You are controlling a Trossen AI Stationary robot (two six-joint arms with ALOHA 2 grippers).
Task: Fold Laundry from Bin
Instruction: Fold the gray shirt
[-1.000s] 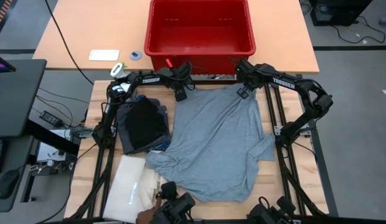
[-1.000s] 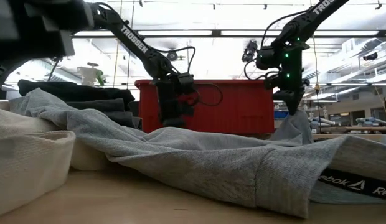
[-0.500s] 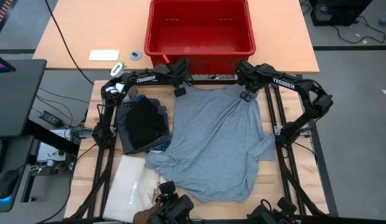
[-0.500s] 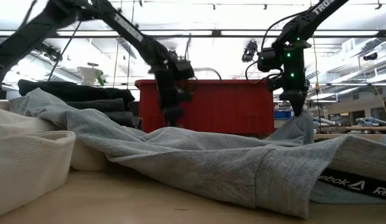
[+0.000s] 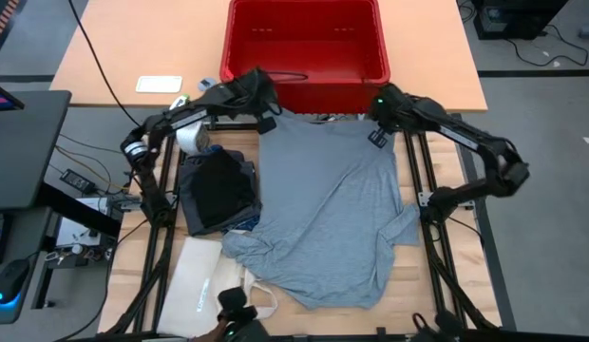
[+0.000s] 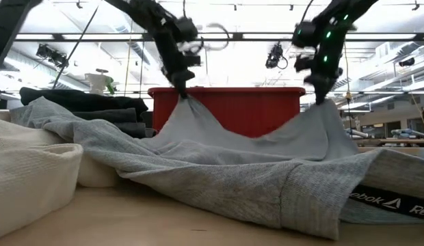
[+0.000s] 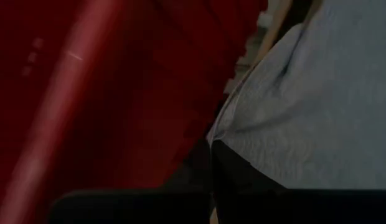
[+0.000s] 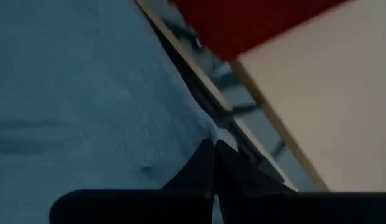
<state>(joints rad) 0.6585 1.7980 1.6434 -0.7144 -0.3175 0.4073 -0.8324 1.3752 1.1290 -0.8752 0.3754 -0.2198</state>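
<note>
Cream tote [image 5: 204, 290] is lying at the near left corner, dark folded pile [image 5: 217, 192] sitting just behind it. Grey shirt [image 5: 328, 214] is lying spread across the table's middle, far edge tenting up at two points. Left gripper [image 5: 266, 116] is clamped on the far-left corner, right gripper [image 5: 377, 133] is clamped on the far-right corner, both just in front of the red bin [image 5: 305, 84], which is sitting beyond the table's far edge.

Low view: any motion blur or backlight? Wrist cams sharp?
Low view: bright ceiling lights behind, both arms dark and smeared above the grey shirt. Left wrist view: red bin soft and dim. Right wrist view: shirt and table edge blurred. High view: evenly lit, sharp.
</note>
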